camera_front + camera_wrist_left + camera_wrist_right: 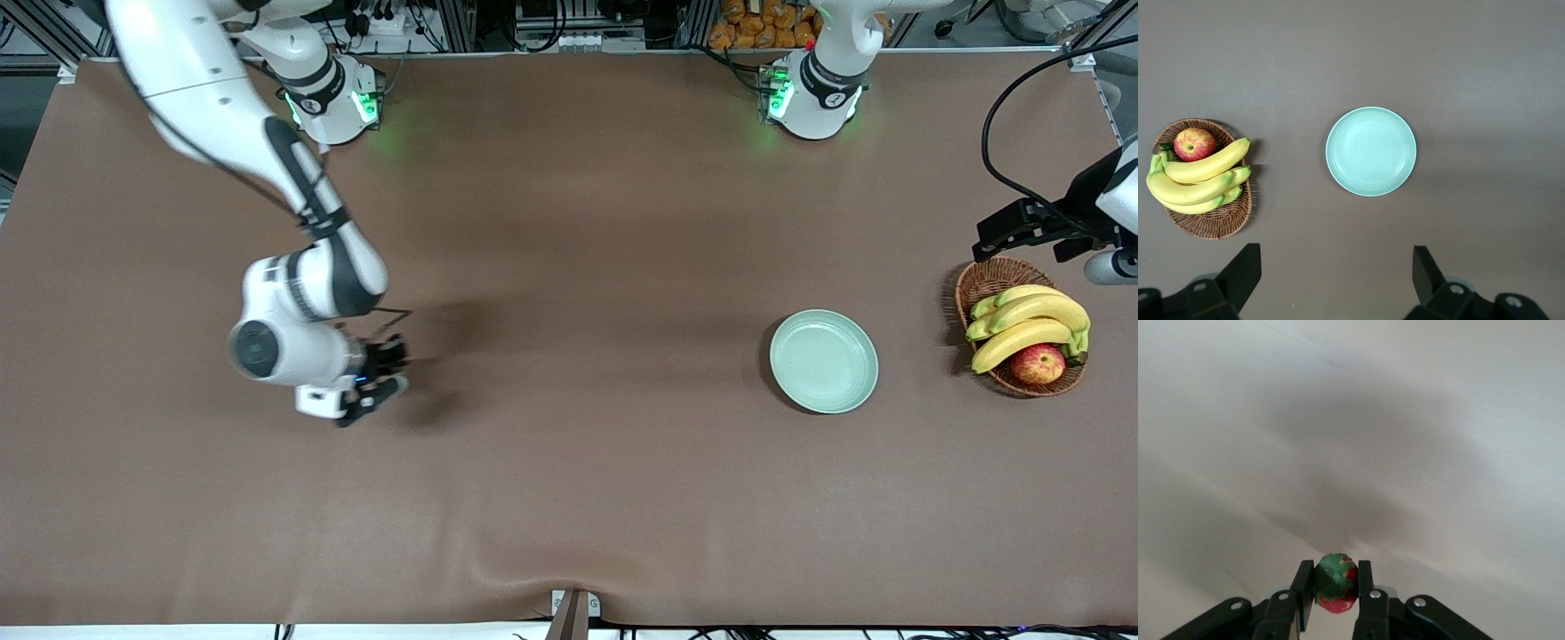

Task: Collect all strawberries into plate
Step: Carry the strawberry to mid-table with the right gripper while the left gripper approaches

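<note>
Brown worktop (569, 498). Right pincer (384, 378) clenched on a strawberry (1335, 584), over the worktop toward the right arm's end. Plate (824, 361) bare, toward the left arm's end; basket (987, 283) of bananas (1022, 324) and apple (1037, 364) beside it. Left pincer (1337, 270) released, over the basket.

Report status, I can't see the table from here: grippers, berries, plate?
Right gripper shut on strawberry, above the right arm's end of the table. Left gripper open, waiting high over basket. Plate empty, path unobstructed.
</note>
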Tool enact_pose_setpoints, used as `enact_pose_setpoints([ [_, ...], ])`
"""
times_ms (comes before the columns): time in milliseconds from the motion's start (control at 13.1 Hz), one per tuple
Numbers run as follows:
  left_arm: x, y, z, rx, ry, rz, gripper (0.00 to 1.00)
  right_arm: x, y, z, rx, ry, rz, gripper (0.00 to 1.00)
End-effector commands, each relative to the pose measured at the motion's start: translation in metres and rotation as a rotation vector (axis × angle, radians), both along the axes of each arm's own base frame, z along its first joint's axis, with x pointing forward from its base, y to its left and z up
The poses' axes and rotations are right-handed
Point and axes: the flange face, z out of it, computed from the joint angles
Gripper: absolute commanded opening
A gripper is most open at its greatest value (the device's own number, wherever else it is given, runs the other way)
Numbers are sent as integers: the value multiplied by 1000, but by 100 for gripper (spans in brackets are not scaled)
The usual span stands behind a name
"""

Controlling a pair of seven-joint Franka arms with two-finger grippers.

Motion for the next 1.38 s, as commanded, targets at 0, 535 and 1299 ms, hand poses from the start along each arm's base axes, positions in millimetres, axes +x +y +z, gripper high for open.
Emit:
enact_pose_setpoints([
  [0, -3, -2, 4, -42, -17, 0, 100, -12, 79, -4, 31, -19, -153, 0],
  [535, 23, -29, -47, -44, -2, -34, 100, -60, 225, -10, 156, 52, -549, 4],
  [1299, 44, -188, -216, 52, -13, 140, 100, -83, 285, -31, 166, 104, -929, 54],
])
